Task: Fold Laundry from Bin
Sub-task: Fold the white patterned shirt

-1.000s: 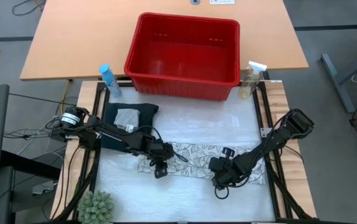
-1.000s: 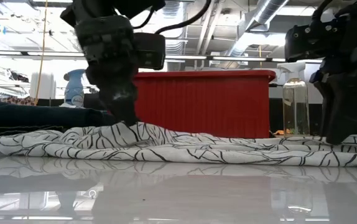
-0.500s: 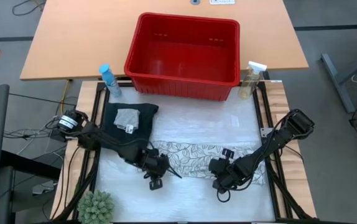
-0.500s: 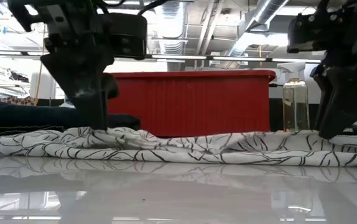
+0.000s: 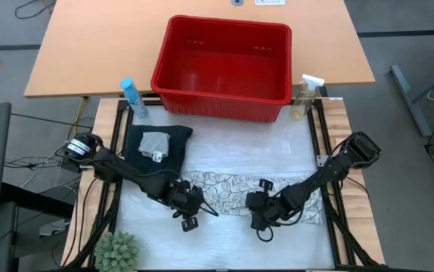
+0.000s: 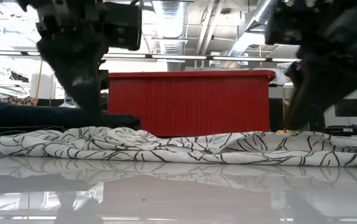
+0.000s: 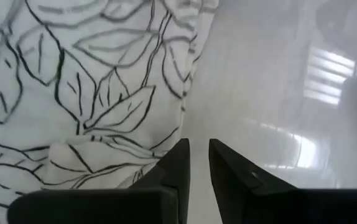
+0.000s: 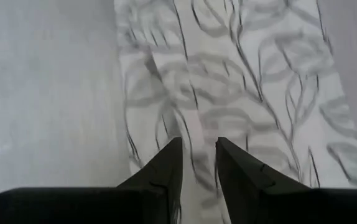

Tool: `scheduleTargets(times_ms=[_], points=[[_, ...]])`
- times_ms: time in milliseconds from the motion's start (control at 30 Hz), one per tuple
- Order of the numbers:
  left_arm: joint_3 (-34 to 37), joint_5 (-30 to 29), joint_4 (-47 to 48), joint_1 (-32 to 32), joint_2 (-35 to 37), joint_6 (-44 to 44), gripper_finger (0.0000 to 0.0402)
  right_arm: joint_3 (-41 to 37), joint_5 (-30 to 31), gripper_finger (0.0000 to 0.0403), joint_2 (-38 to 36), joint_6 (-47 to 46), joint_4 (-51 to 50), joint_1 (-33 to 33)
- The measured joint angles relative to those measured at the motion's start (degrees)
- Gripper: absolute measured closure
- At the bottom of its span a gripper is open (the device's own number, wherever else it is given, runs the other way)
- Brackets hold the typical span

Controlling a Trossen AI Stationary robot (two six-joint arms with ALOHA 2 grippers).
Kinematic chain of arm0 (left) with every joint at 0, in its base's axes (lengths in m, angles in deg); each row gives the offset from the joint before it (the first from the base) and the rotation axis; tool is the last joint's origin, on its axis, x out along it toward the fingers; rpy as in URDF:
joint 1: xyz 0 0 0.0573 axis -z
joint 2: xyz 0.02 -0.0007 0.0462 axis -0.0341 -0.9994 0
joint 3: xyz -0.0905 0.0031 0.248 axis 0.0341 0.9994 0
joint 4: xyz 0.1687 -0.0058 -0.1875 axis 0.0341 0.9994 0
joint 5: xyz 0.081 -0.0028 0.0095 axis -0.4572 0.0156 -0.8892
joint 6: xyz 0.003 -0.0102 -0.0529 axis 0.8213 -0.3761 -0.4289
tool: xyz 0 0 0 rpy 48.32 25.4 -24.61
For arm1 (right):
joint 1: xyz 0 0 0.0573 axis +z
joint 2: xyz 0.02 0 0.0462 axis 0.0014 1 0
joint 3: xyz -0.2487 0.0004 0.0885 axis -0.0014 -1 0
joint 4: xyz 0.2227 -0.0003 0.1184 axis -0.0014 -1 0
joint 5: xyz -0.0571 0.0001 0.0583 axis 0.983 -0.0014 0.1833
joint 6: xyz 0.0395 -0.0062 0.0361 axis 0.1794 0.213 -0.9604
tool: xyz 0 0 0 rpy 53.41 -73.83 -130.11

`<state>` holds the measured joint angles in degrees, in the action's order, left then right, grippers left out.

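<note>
The white leaf-print cloth (image 5: 236, 193) lies in a long, rumpled strip across the table's middle. My left gripper (image 7: 198, 149) is at its left near corner (image 5: 196, 205), fingers almost together just above the cloth's edge. At the strip's right part, my right gripper (image 8: 198, 149) is partly open above the cloth (image 5: 252, 207). The dark trousers (image 5: 173, 145) lie folded at the far left, and the small grey cloth (image 5: 154, 143) rests on them. Beyond the work surface stands the red bin (image 5: 224, 91). My left gripper is empty above the leaf-print cloth at its near edge (image 7: 180, 135), by the left end. The fingers slant down from the table's left side. The cloth lies slack on the table. My right gripper is empty above the leaf-print cloth (image 8: 194, 127), its two fingers parted, near the strip's near edge. The fingers slant down from the table's right side. The cloth below them lies rumpled on the table (image 6: 303, 140).
A blue spray bottle (image 5: 132, 97) and a clear one (image 5: 305, 97) stand at the bin's two near corners. A green plant (image 5: 117, 251) sits at the near left corner. Bare glossy table (image 5: 224, 245) lies near the front edge.
My left gripper has gone along the cloth toward the table's left and near edges, to the cloth's left near corner. My right gripper has tipped, its fingers swinging a little toward the table's left. The cloth stays on the table.
</note>
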<state>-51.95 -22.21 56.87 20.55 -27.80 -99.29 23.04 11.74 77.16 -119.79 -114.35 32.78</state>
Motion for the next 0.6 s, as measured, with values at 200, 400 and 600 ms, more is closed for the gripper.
scheduleTargets(times_ms=[200, 400, 600], points=[[-0.13, -3.44, -0.20, -0.01, 4.06, -1.96, 0.0355, 0.00, -2.43, 0.0281, 0.02, 7.21, 8.21, -1.80], [-0.19, -8.61, -7.33, 0.02, 11.70, -2.72, 0.0355, 0.00, -9.20, 0.0281, -0.48, 14.02, 15.41, -6.99], [-0.22, -16.49, -10.86, 0.11, 21.69, 2.44, 0.0355, 0.02, -19.91, 0.0281, -2.75, 22.73, 24.68, -12.84]])
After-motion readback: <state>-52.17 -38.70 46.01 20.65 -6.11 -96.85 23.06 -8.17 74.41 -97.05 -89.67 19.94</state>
